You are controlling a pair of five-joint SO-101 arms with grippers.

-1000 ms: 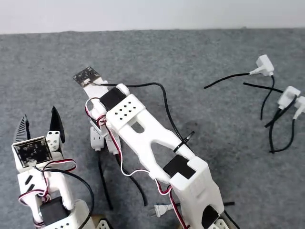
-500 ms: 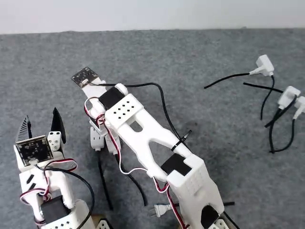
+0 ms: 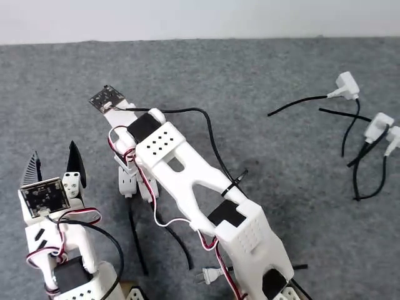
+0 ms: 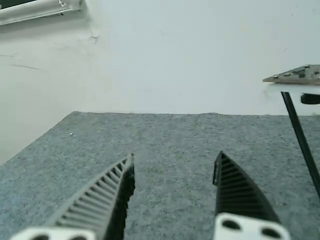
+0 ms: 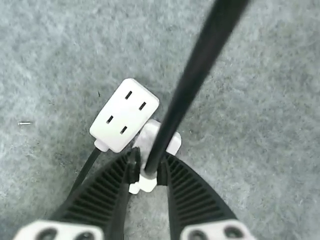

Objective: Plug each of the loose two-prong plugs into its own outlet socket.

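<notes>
while i watch the right arm stretched across the middle of the high view, its end effector [image 5: 147,162] is closed on a small white two-prong plug [image 5: 143,139], low over the grey bench [image 3: 281,75]. the outlet socket [image 5: 125,115] lies just beside that plug, its two pairs of slots facing the wrist camera, and a black cable [image 5: 200,65] crosses in front of the plug. in the high view this pair sits left of centre, under the arm's wrist. my left end effector [image 3: 53,159] is at the lower left of the frame, fingers spread wide with nothing between them. another loose plug [image 3: 209,275] lies at the bottom centre, beside the right arm's base. three white connectors [image 3: 345,84] on black cords lie near the right edge; plugs or sockets, i cannot tell.
</notes>
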